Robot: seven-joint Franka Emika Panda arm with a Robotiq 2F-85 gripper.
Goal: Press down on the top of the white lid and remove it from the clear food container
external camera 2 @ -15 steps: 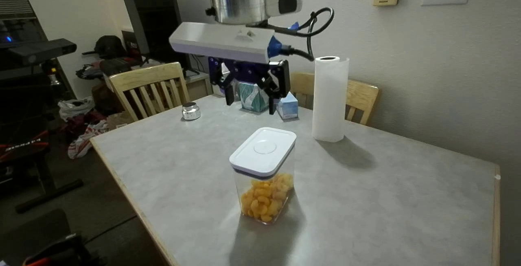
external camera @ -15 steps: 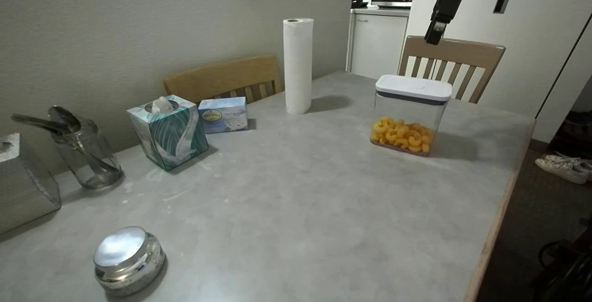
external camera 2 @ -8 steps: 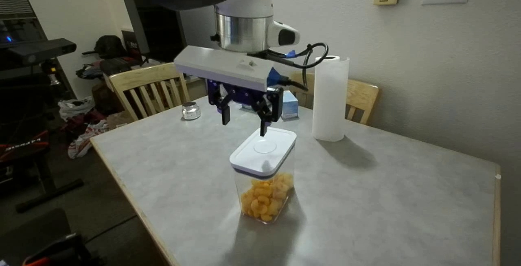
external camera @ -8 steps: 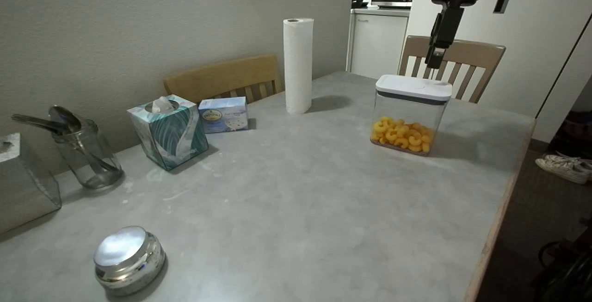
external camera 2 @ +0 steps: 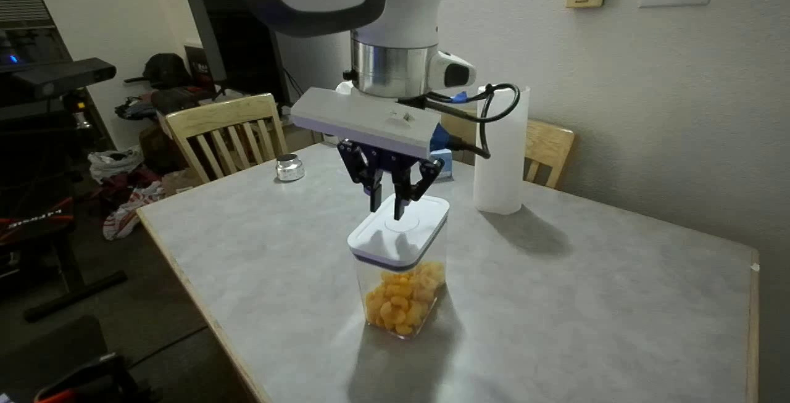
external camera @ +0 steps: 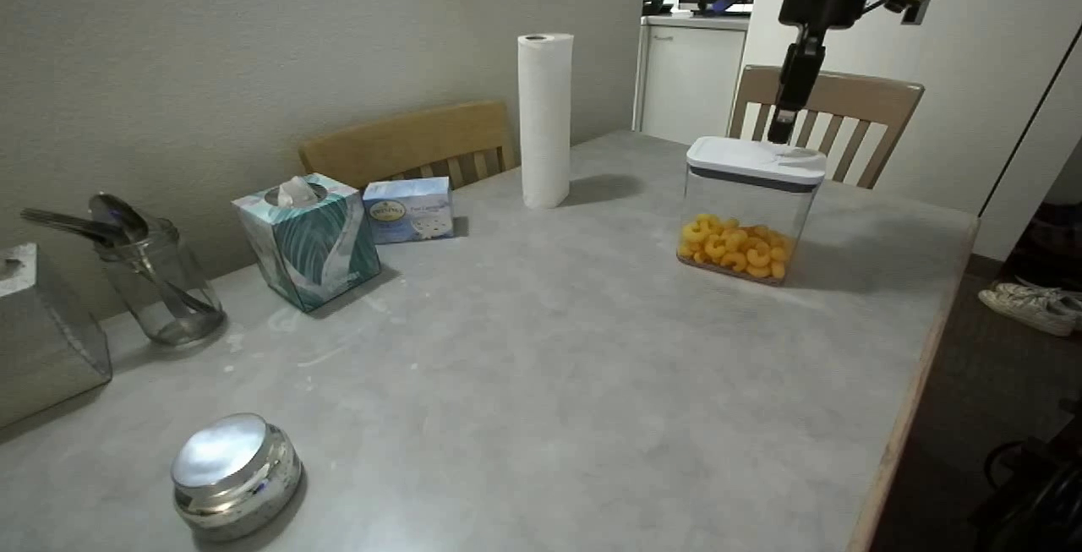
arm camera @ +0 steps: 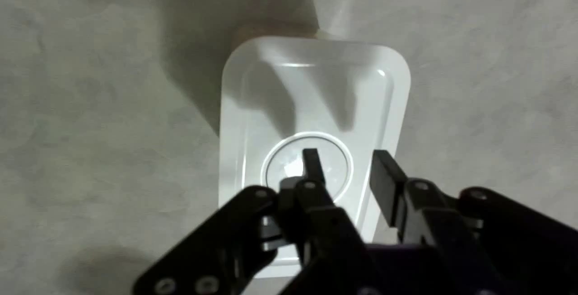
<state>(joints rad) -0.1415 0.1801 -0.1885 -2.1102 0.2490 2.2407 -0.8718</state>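
Poised just above the white lid, apparently short of contact: a gripper with jaws drawn to a narrow gap and nothing held between them. Below, upright on the grey table, the clear food container with the lid in place. Turned, in the wrist view, to close across the short width of the lid, roughly square to the long axis, yet centred off the round button, with one fingertip seemingly over it and the other toward a long edge. Likely to need a small sideways shift toward the button before pressing straight down.
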